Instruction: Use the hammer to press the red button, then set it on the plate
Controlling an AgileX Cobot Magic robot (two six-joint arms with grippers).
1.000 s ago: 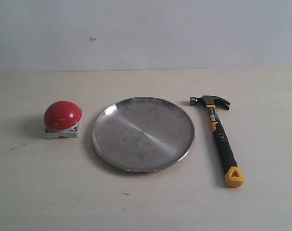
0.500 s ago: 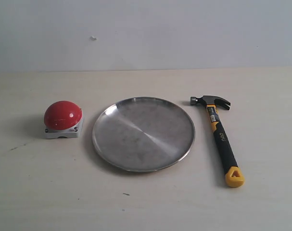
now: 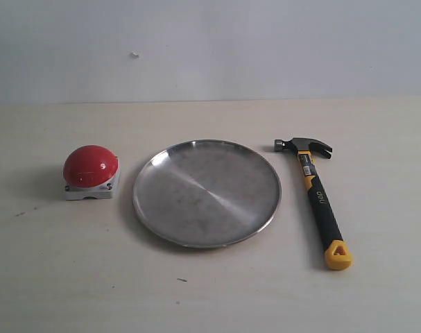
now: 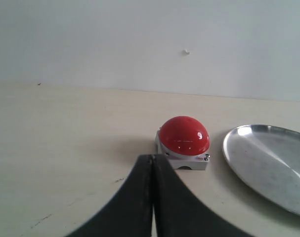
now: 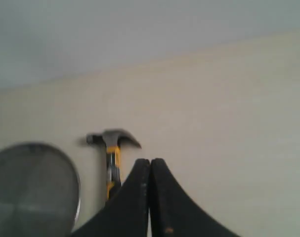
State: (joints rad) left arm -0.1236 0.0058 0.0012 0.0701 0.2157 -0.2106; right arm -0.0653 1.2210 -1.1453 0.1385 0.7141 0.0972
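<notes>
Hammer (image 3: 317, 195): dark steel head, black-yellow handle, yellow looped end.

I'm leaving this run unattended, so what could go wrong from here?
1. The hammer lies flat close beside the plate; the right arm's jaws, now shut, might knock the rim when coming down on the handle.
2. The red button sits on the plate's far side, so the head-heavy hammer must travel across and may swing in the grip.
3. The button's base is small; an off-centre hit on the dome could slide it.
</notes>
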